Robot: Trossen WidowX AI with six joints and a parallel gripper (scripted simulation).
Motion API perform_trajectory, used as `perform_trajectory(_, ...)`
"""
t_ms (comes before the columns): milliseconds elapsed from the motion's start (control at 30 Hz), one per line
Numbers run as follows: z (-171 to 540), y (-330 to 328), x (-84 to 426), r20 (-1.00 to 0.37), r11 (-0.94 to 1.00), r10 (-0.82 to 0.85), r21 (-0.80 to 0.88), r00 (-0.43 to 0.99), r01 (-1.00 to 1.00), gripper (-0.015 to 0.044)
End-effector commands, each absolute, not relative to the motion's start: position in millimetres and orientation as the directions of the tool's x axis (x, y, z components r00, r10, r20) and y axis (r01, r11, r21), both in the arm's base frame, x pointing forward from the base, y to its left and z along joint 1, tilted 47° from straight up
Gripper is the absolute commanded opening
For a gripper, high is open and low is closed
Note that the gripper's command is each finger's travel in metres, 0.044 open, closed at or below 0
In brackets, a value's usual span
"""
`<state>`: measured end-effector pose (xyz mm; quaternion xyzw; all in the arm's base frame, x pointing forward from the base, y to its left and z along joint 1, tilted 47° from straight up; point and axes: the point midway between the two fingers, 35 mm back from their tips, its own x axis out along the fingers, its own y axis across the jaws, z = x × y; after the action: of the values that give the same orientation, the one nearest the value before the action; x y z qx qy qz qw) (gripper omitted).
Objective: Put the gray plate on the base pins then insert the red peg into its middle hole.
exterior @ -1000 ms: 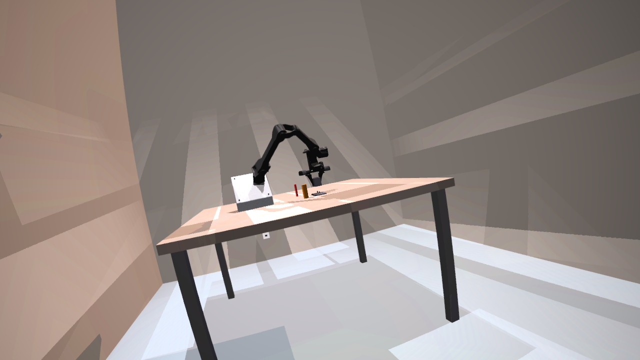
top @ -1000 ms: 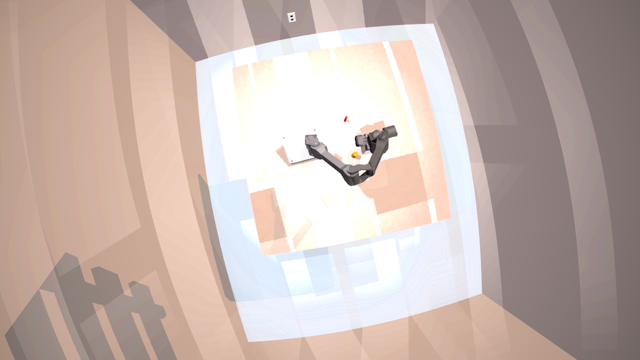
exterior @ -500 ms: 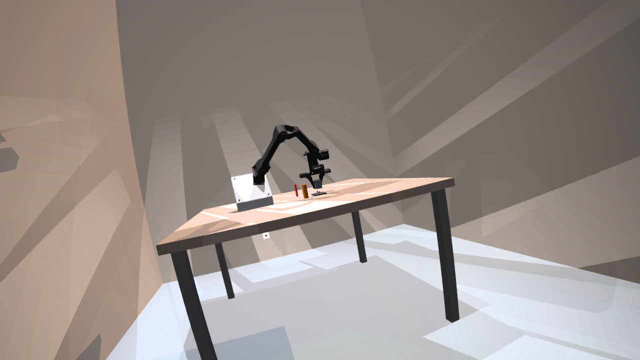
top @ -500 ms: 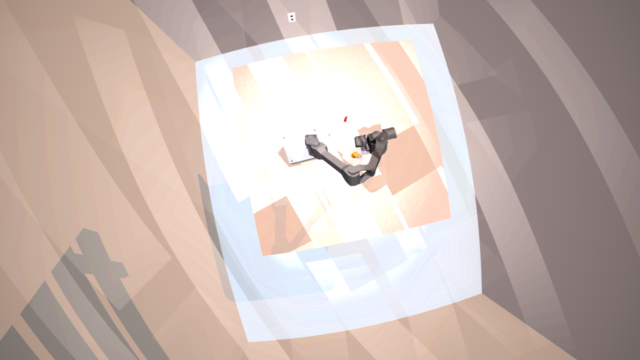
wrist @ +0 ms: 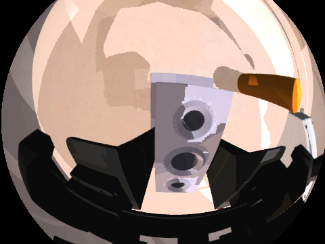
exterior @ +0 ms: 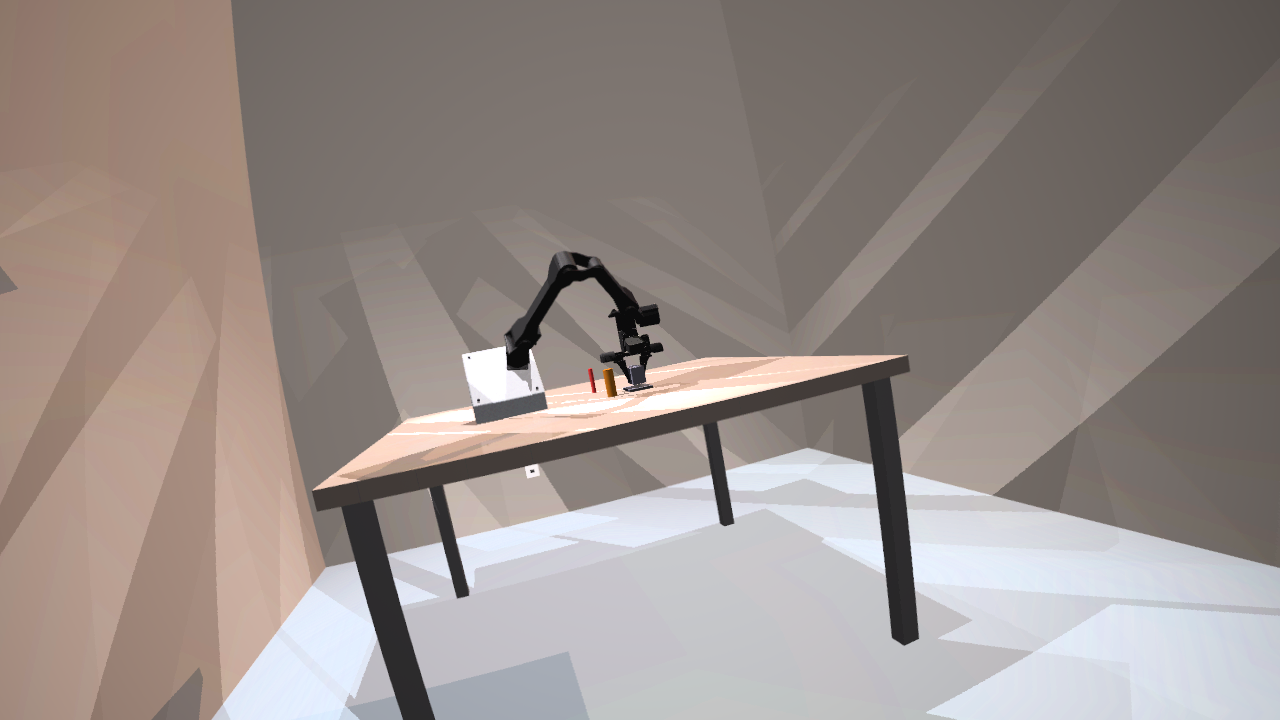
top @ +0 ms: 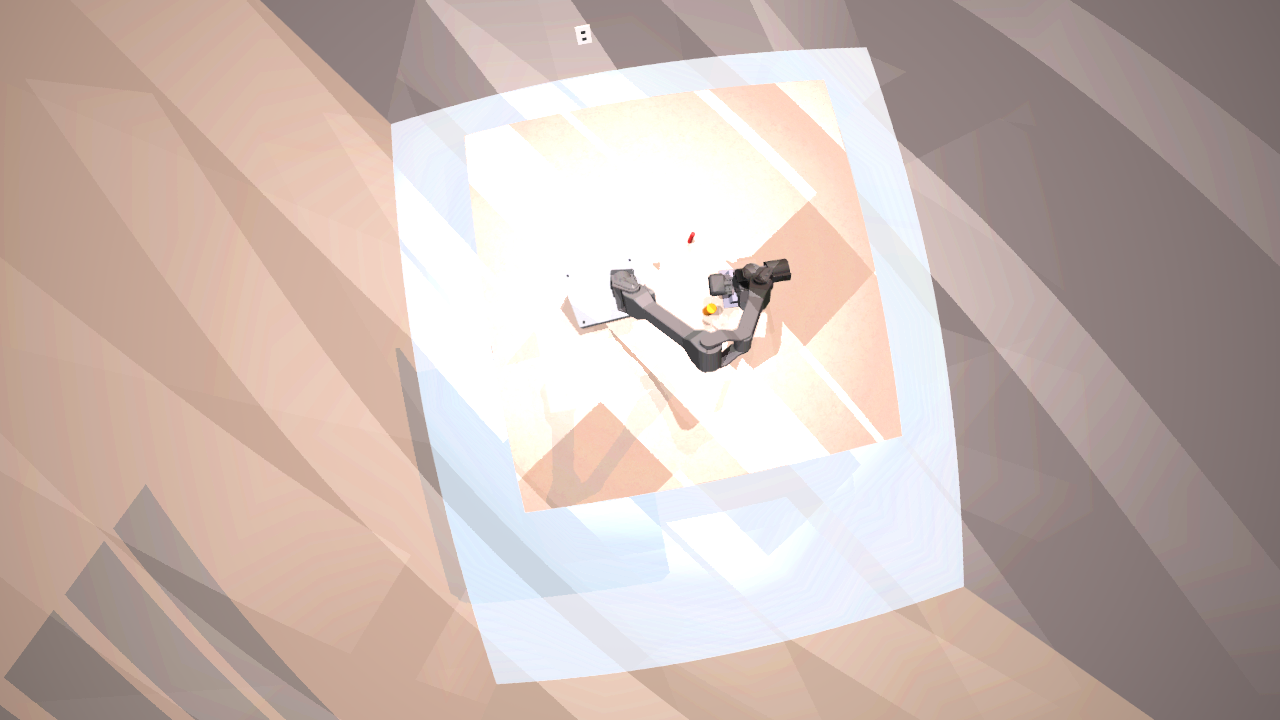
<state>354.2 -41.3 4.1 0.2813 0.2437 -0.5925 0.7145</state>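
The gripper [wrist: 181,172] is closed on the gray plate [wrist: 187,133], with one dark finger [wrist: 119,165] on each long side of it. In the wrist view the plate shows three round holes in a row along its length, and a pale strip of the base [wrist: 178,78] shows just past its far end; whether the plate rests on the base or hangs just above it cannot be told. In the exterior view the gripper [exterior: 637,374] points straight down and stands low over the table [exterior: 760,380], with the plate [exterior: 638,385] as a small dark slab at the fingertips, close to the surface. An orange cylinder [exterior: 609,382] stands upright just beside the gripper, on the side toward the arm's white mounting block [exterior: 501,386]. The red peg [exterior: 591,379] stands upright next to the cylinder – apart from it, and apart from the gripper. In the top view the red peg [top: 691,237] sits in the middle zone of the table, well inside every edge, and the orange cylinder [top: 710,308] sits between the peg and the bent elbow of the arm [top: 707,344]. The mounting block [top: 595,300] lies toward the left edge of the table in that view; the gripper end [top: 729,284] lies toward the right edge. The wrist view shows the orange cylinder [wrist: 271,89] at upper right, clear of the plate.
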Motion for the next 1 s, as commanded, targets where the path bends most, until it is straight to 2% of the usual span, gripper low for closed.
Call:
perform_trajectory(0, 0.0, -44.8, 354.6, -0.679, 0.145, -0.712, 0.109, 0.180, 0.983, 0.0000)
perform_trajectory(233, 3.2, -42.4, 354.2, -0.681, 0.139, -0.710, 0.113, 0.179, 0.984, 0.0000)
perform_trajectory(767, 3.2, -42.4, 354.2, -0.681, 0.139, -0.710, 0.113, 0.179, 0.984, 0.0420)
perform_trajectory(800, 3.2, -42.4, 354.2, -0.681, 0.139, -0.710, 0.113, 0.179, 0.984, 0.0440)
perform_trajectory(967, 3.2, -42.4, 354.2, -0.681, 0.139, -0.710, 0.113, 0.179, 0.984, 0.0440)
